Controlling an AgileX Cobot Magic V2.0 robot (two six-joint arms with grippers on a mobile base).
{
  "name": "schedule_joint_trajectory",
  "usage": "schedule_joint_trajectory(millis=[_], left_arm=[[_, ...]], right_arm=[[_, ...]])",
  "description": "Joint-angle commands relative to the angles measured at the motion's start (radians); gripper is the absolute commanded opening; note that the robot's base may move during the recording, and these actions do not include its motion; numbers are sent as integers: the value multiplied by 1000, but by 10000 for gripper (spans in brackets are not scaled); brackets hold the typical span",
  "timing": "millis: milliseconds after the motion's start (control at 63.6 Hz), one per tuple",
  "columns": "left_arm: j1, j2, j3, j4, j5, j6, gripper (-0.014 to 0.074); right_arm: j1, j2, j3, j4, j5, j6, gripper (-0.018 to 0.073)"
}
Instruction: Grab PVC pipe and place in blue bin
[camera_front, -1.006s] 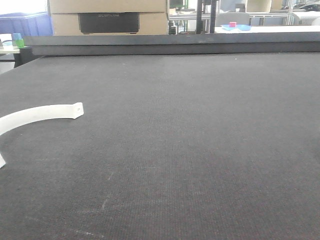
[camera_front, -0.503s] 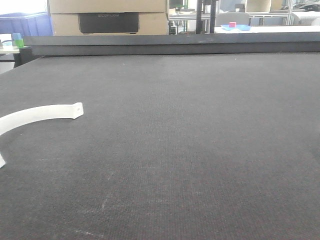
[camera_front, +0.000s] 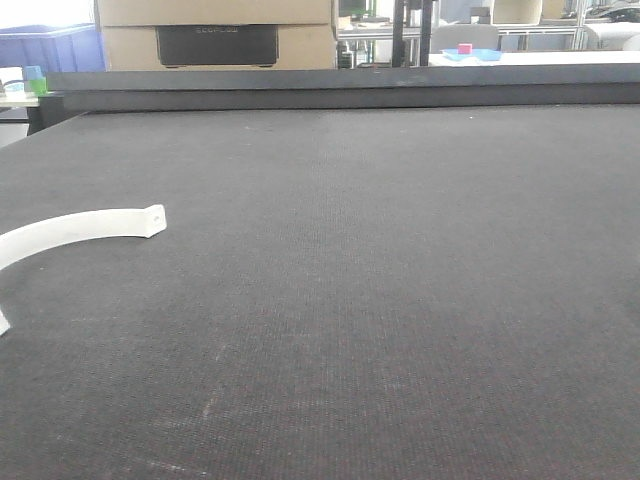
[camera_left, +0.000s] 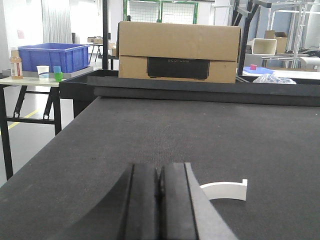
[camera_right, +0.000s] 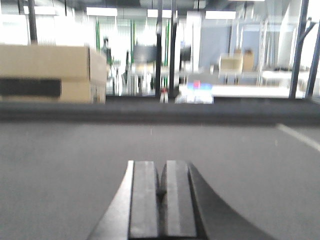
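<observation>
Left gripper (camera_left: 159, 184) and right gripper (camera_right: 161, 184) have fingers pressed together, holding nothing; a curved white PVC pipe (camera_front: 80, 225) lies apart on the desk (camera_front: 400, 260).

The desk (camera_front: 400, 300) has a dark grey, finely textured surface with a raised dark rim (camera_front: 350, 90) along its far edge. A cardboard box (camera_left: 177, 52) stands beyond the rim at 12 o'clock. In the left wrist view, a side table (camera_left: 25, 81) on black legs stands at 10 o'clock on a pale glossy floor (camera_left: 30, 145) marked with a yellow line (camera_left: 20, 120). Dark upright posts (camera_front: 425, 30) rise at 1 o'clock. Ceiling light panels (camera_right: 101, 11) appear overexposed.
</observation>
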Motion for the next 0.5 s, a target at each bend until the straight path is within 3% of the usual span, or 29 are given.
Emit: schedule_joint_trajectory(millis=[0,283,487], left_arm=[[1,-4,-12,-8,-29,-7,-111],[1,51,-204,3,-7,-7,-111],[1,229,-432,46,144,-7,-111]], right_arm=[[-4,-3,-13,4,-34,-6,-168],[-4,18,-194,38,-23,-6,-168],[-4,138,-365,38,97,-6,-168]])
